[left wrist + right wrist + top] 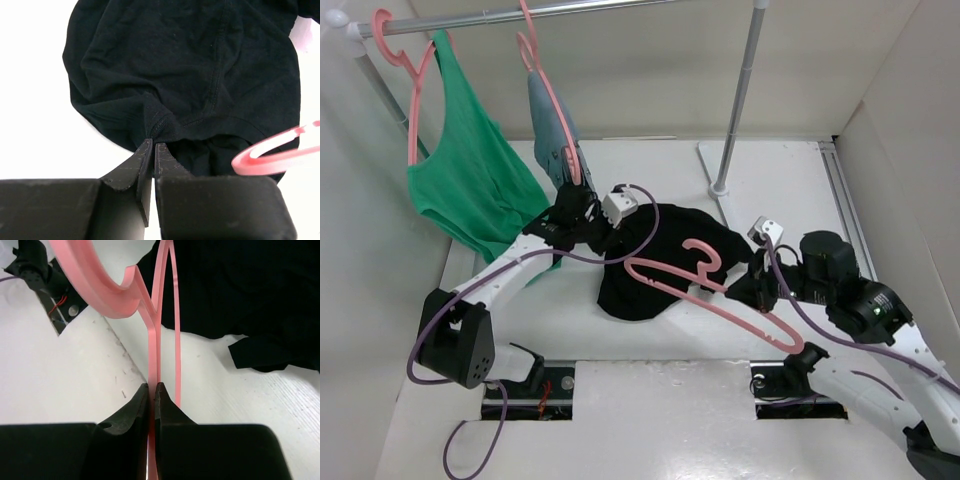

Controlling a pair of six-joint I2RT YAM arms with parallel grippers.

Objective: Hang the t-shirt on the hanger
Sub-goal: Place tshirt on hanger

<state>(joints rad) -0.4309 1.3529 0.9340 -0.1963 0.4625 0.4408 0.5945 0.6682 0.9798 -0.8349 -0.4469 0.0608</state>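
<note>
The counter (540,330) is viewed from above and behind the arm bases. The left pincer (152,146) and right pincer (152,386) are looked along closely by wrist cameras. The t-shirt (645,285) and hanger (715,298) are shared by all views.

Near left: bare tabletop (555,320) lies open between the left arm (505,270) and the t-shirt (655,285); room to pass
Centre: the hanger (720,298) slants across the t-shirt's near-right edge, barring entry from the right; a purple cable (657,222) loops over its left side
Back left: the green tank top (470,185) and blue-grey garment (552,130) hang down to the left arm's wrist
Back right: the pole (740,100) and its flat foot (720,190) stand behind the t-shirt; bare tabletop beyond, up to the side wall (910,140)
Near right: the right arm (840,270) fills the corner
</note>
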